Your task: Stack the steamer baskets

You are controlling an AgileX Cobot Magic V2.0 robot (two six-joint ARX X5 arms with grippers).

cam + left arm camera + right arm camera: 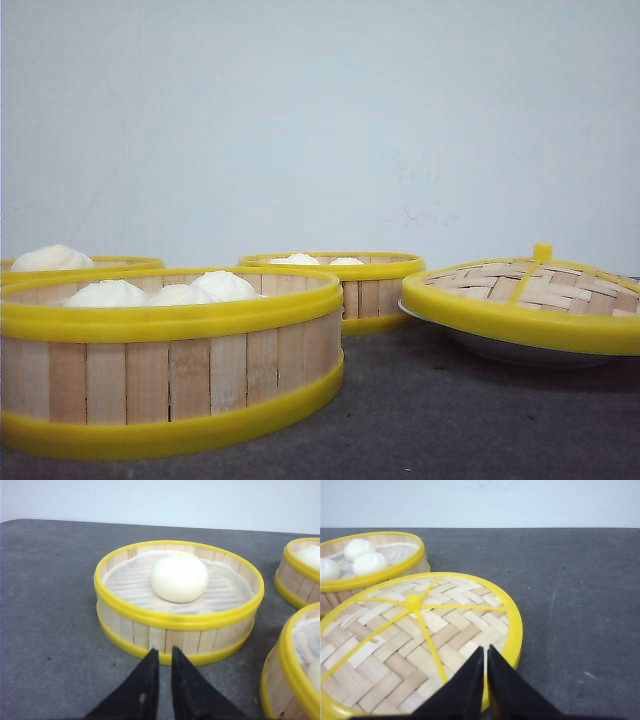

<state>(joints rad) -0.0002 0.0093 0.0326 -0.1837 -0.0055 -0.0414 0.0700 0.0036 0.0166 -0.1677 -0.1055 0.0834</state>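
Three steamer baskets [170,360] sat apart on the table [45,605], buns [179,577] loose inside; judged light, stiff, smooth-rimmed, best pinched across the wall; left tool [165,672] and right tool [485,672] both clenched, empty.

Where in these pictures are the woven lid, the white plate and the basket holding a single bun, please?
Woven lid [415,645], right wrist view, on its woven top.
White plate [500,347], front view, on its rim under the lid.
Single-bun basket [150,632], left wrist view, on its near slat wall.
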